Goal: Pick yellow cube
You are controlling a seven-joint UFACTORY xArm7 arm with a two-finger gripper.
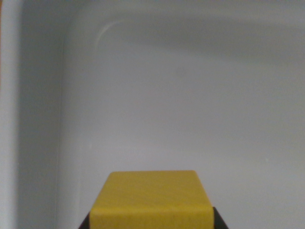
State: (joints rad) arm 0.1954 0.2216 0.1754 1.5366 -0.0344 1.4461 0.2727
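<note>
The yellow cube (151,200) sits at the bottom centre of my wrist view, square to the camera, its top face running away from me and its front face cut off by the lower edge; no side looks longer than another, so I can name no long axis. My gripper (151,222) is closed on it: a dark fingertip (85,223) presses against its side on the wrist view's left and another shows on the right. Behind the cube spreads a white tray (43,119) with a rounded corner at upper left and a raised wall along the left; its floor holds nothing else that I can see.
</note>
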